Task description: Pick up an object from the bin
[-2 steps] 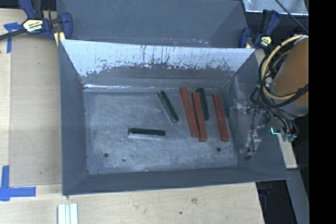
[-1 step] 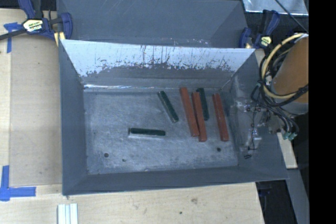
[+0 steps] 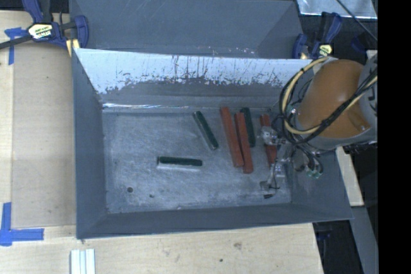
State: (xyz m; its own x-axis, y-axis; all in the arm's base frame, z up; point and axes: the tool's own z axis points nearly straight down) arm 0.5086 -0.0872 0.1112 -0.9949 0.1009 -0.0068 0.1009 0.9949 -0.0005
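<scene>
Rightward, above scratched grey bin floor (image 3: pixel 148 192): jaws beside red sticks (image 3: pixel 236 138), state unclear.

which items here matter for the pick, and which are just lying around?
Job:
grey bin
hand, low at its right end
red stick, nearest the hand

Lying about:
two red-brown sticks
green stick beside them
slanted green stick
lone green stick, mid-floor
</scene>
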